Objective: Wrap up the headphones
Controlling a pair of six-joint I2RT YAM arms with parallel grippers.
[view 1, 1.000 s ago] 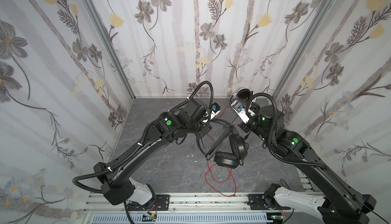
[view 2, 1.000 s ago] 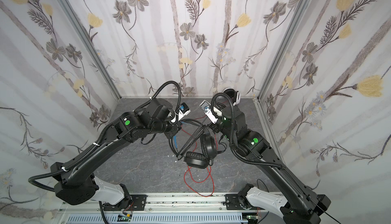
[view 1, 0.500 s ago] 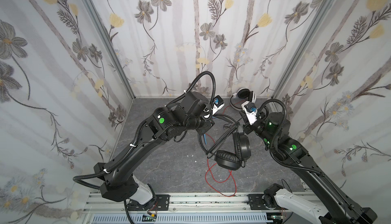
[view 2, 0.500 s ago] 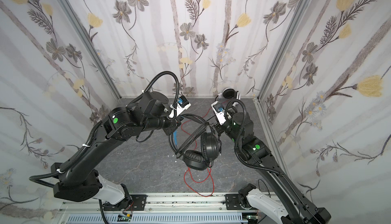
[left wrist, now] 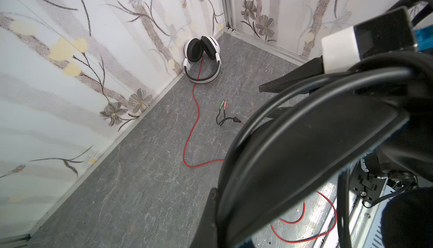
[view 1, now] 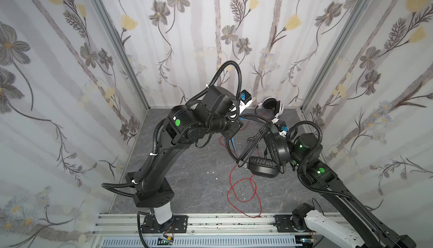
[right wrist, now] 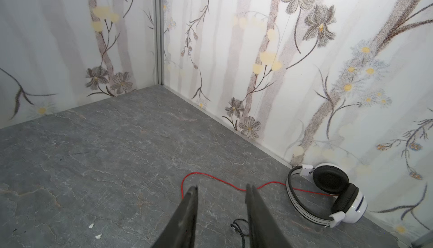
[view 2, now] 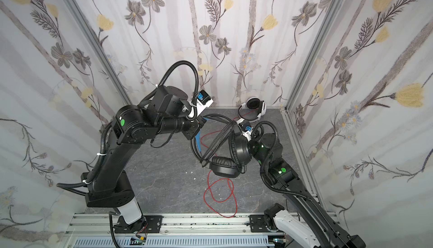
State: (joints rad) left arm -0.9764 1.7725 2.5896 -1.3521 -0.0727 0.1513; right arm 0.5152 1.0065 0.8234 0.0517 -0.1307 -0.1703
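The black headphones [view 1: 262, 166] [view 2: 223, 167] hang above the floor right of centre in both top views. Their black cable [view 1: 253, 141] is bundled across the headband. My left gripper [view 1: 234, 129] [view 2: 199, 129] [left wrist: 225, 202] is shut on that headband [left wrist: 304, 141], which fills the left wrist view. Just behind the headphones, my right gripper [view 1: 271, 123] [view 2: 236, 123] [right wrist: 221, 188] is open with nothing between its fingers. The white headphones [view 1: 271, 105] [view 2: 254, 107] [left wrist: 202, 52] [right wrist: 328, 193] lie in the back right corner. Their red cable [view 1: 241, 188] [left wrist: 194, 108] [right wrist: 222, 181] trails forward over the floor.
Flowered walls [view 1: 187, 47] close the grey floor [view 1: 199, 164] on three sides. An aluminium rail [view 1: 210, 221] with both arm bases runs along the front. The red cable ends in a black splitter with two small plugs [left wrist: 223, 105] on the floor.
My right gripper has gone from shut to open, and its arm has sunk lower. My left arm has raised the black headphones slightly toward the back.
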